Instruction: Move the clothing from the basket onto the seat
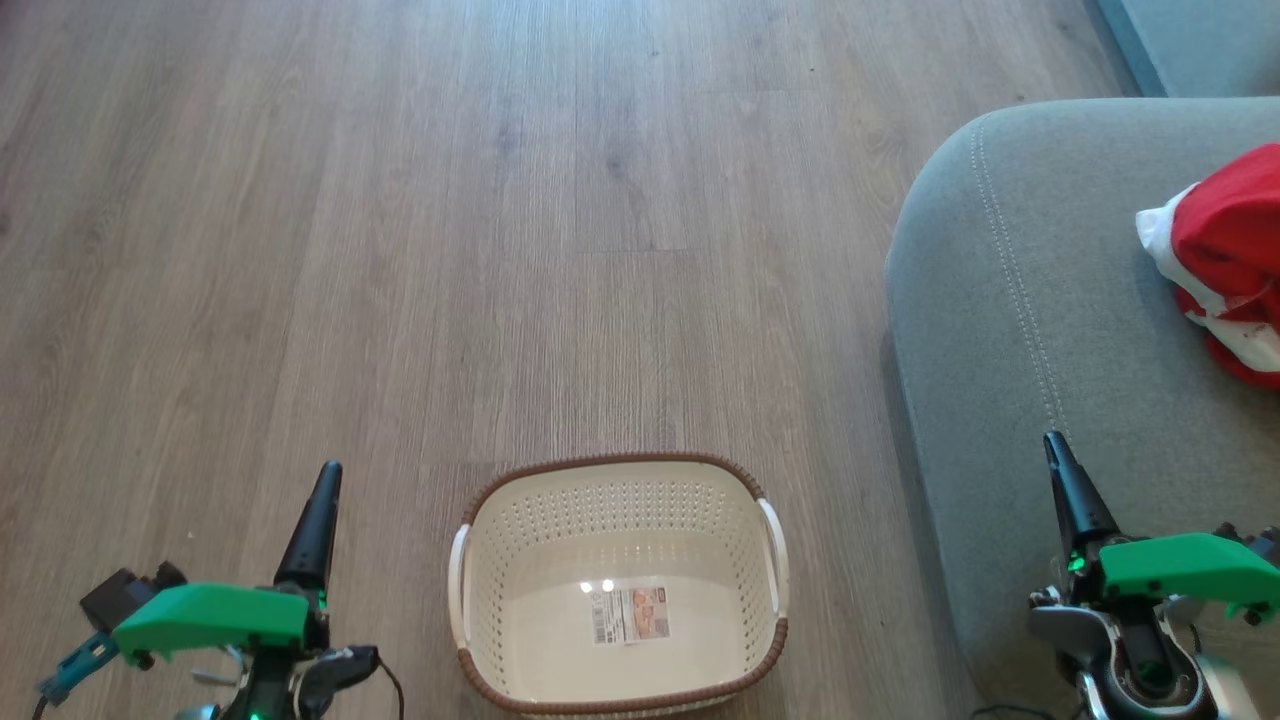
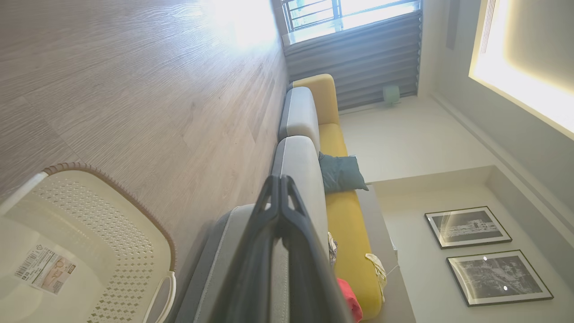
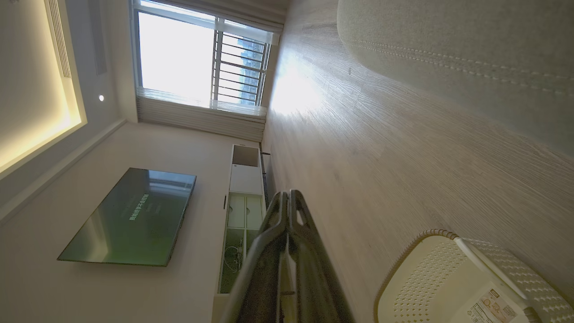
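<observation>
While left tool (image 1: pixel 326 478) and right tool (image 1: pixel 1056 448) hang closed, clothing (image 1: pixel 1228 240) lies on one seat (image 1: pixel 1000 360) near one basket (image 1: pixel 612 461)

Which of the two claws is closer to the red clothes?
The right claw, by the seat where the clothing lies; the left claw is beyond the basket, over wooden floor.

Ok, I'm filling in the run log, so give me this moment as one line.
basket: empty, on floor | clothing: on seat | left gripper: shut, empty | right gripper: shut, empty | task: looks done
</observation>
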Tool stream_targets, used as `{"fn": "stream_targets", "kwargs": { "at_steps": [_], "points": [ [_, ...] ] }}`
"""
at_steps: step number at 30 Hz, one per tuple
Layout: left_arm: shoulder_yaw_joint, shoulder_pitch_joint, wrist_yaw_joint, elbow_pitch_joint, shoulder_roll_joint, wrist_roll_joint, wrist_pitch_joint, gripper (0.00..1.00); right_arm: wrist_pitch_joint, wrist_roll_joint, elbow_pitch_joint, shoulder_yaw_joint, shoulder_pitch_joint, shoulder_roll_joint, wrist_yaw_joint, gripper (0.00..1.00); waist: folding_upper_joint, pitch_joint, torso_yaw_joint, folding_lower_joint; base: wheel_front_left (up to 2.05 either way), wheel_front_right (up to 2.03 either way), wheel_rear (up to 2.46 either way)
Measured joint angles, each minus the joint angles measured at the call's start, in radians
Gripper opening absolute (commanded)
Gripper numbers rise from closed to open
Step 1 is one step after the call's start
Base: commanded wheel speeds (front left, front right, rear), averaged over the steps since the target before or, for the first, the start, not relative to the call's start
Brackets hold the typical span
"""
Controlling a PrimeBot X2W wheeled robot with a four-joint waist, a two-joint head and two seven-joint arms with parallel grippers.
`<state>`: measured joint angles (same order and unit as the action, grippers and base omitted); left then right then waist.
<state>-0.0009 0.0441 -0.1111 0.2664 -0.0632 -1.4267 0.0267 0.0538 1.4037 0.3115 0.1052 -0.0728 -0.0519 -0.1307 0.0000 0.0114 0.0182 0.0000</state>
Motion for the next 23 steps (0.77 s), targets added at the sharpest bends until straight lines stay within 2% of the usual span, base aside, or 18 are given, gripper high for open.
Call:
{"fn": "stream_targets", "kwargs": {
  "at_steps": [19, 23],
  "points": [
    [0.040, 0.001, -0.010, 0.007, 0.001, -0.195, 0.055, 0.00, 0.052, 0.190, -0.026, 0.024, 0.000, 0.005, 0.000, 0.00, 0.0000, -0.008, -0.018, 0.0000, 0.00, 0.00, 0.00],
    [0.042, 0.003, -0.010, 0.007, 0.001, -0.203, 0.057, 0.00, 0.052, 0.199, -0.028, 0.025, 0.000, 0.005, 0.000, 0.00, 0.0000, -0.008, -0.018, 0.0000, 0.00, 0.00, 0.00]
  ]
}}
